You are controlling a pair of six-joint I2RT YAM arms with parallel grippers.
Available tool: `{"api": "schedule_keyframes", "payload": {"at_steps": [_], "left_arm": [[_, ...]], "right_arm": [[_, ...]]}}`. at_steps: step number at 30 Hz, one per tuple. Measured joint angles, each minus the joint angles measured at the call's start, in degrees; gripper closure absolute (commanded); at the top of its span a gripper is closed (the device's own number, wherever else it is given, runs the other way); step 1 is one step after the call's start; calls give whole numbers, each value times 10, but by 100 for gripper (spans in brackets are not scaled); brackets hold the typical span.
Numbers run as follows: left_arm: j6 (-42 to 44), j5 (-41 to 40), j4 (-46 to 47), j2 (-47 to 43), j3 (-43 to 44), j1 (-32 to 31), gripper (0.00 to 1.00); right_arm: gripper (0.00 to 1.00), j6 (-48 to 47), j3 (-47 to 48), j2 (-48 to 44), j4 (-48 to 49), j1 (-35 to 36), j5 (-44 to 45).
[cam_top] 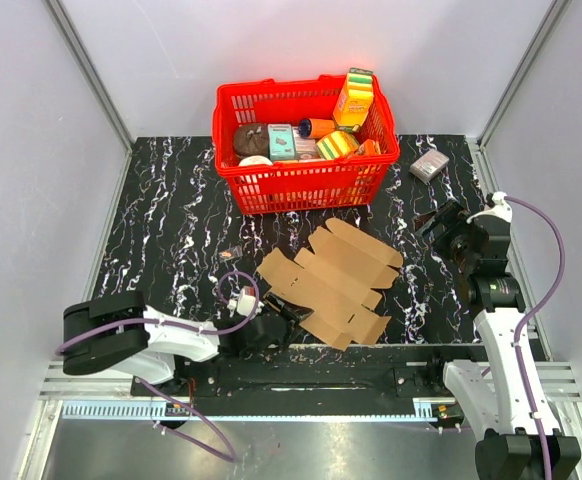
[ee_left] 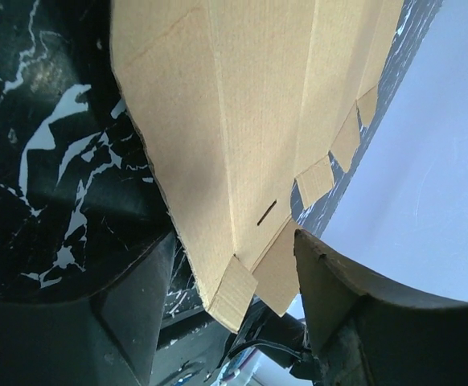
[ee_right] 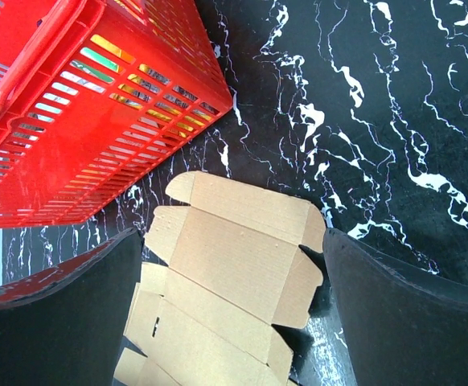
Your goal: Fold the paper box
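The paper box [cam_top: 331, 280] is a flat brown die-cut sheet with flaps and creases, lying on the black marbled table in front of the basket. My left gripper [cam_top: 276, 320] is low at the sheet's near-left corner. In the left wrist view the sheet [ee_left: 242, 121] reaches down between the spread fingers, and the gripper [ee_left: 234, 322] is open with the corner flap in the gap. My right gripper [cam_top: 433, 222] hovers to the right of the sheet, apart from it. In the right wrist view it [ee_right: 234, 322] is open and empty, with the sheet [ee_right: 234, 257] seen between its fingers.
A red plastic basket [cam_top: 301, 185] with several colourful packages stands at the back centre, just behind the sheet; it also shows in the right wrist view [ee_right: 81, 121]. A small grey-pink box [cam_top: 430, 165] lies at the back right. White walls enclose the table.
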Motion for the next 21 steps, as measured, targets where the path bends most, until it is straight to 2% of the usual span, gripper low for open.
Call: {"api": "schedule_keyframes", "payload": {"at_steps": [10,14,18,21], "left_arm": [[-3,-40,40,36,0,0,43],[-5,-48,67,55,-2,0,48],[-5,-54,93,71,-7,0,59],[2,-56,91,75,-8,-1,62]], "right_arm": [[0,0,1,0,-13,0,0],[0,0,4,0,-13,0,0],[0,0,4,0,-14,0,0],[0,-1,4,0,-14,0,0]]}}
